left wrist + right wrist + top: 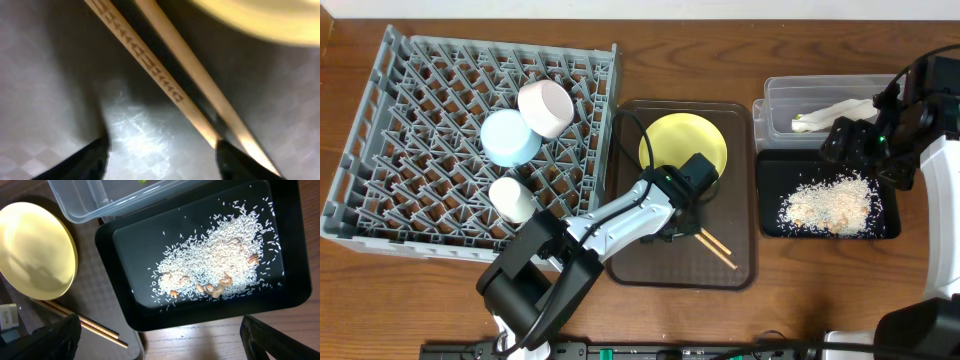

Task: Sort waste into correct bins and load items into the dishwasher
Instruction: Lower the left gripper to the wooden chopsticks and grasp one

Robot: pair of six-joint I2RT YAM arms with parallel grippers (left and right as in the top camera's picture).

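A robotics lab is indicated — robot arms are set at a wooden counter. A dish rack is laid out.

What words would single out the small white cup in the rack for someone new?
Start at the big grey dish rack on the left of the table. Of three pieces in it, the small white cup sits nearest the robot-side edge, beside the light blue bowl. It is white like the white bowl farther back, but clearly smaller.

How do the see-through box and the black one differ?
The clear plastic rectangular tub is deep-walled; the shallow black rectangular tray is low. The tub holds a crumpled white napkin; the tray holds loose whitish rice scraps. Both are rectangular, side by side.
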